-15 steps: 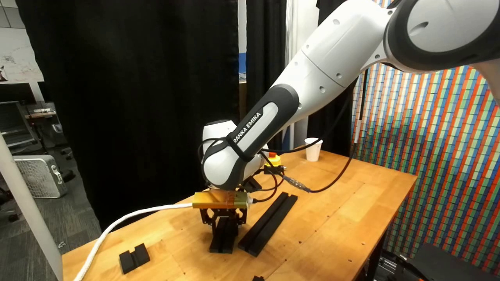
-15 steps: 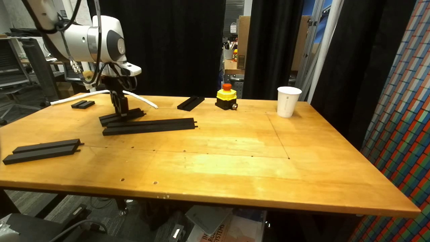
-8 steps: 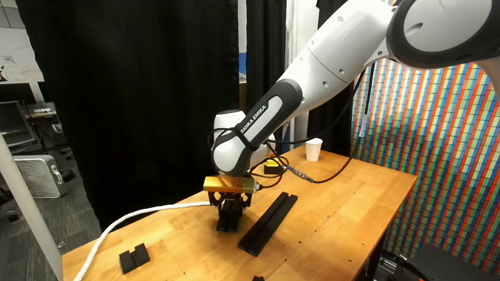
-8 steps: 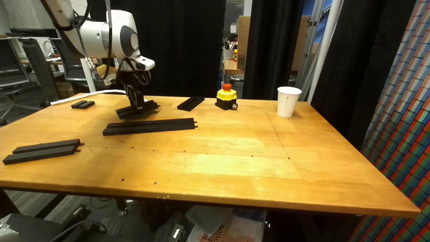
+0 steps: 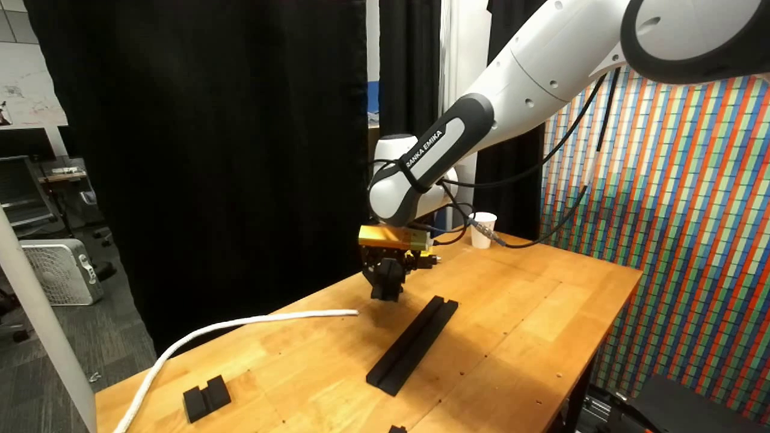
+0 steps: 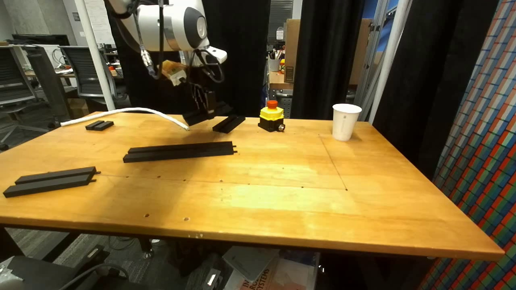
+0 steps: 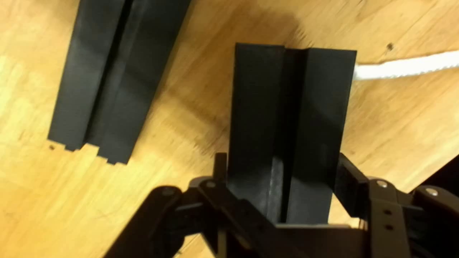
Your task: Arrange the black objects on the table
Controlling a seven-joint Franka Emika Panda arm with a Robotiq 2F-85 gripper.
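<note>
Spreading out below me is the broad, light-brown wooden tabletop (image 6: 282, 217). Over it reaches my jointed white-and-dark-grey arm (image 5: 523, 78). A long, thin, white braided cord (image 7: 407, 68) trails in a curve over the tabletop in both exterior views; in the wrist view I catch it at the right.

The long, straight, matte-black grooved bar (image 6: 181, 154) lies flat on the tabletop, apart from a second straight, matte-black grooved bar (image 6: 52, 183), which rests at the lower left in an exterior view.

My black, two-fingered hand (image 7: 281, 168) is clamped on both long sides of a shorter, flat, matte-black bar with a central groove (image 7: 254, 96). I have that piece in the air, off the tabletop. In the wrist view the long bar lies to its left, apart from it.

A short, flat, matte-black grooved block (image 6: 229, 124) rests on the tabletop, showing just right of my hand in an exterior view. A white, tapered, paper-looking cup (image 6: 346, 123) stands upright near the tabletop's edge. Between that block and the cup, in an exterior view, sits a yellow-and-black box with a round red button on top (image 6: 271, 116). A little, flat, matte-black grooved block (image 5: 207, 398) lies near the cord.
</note>
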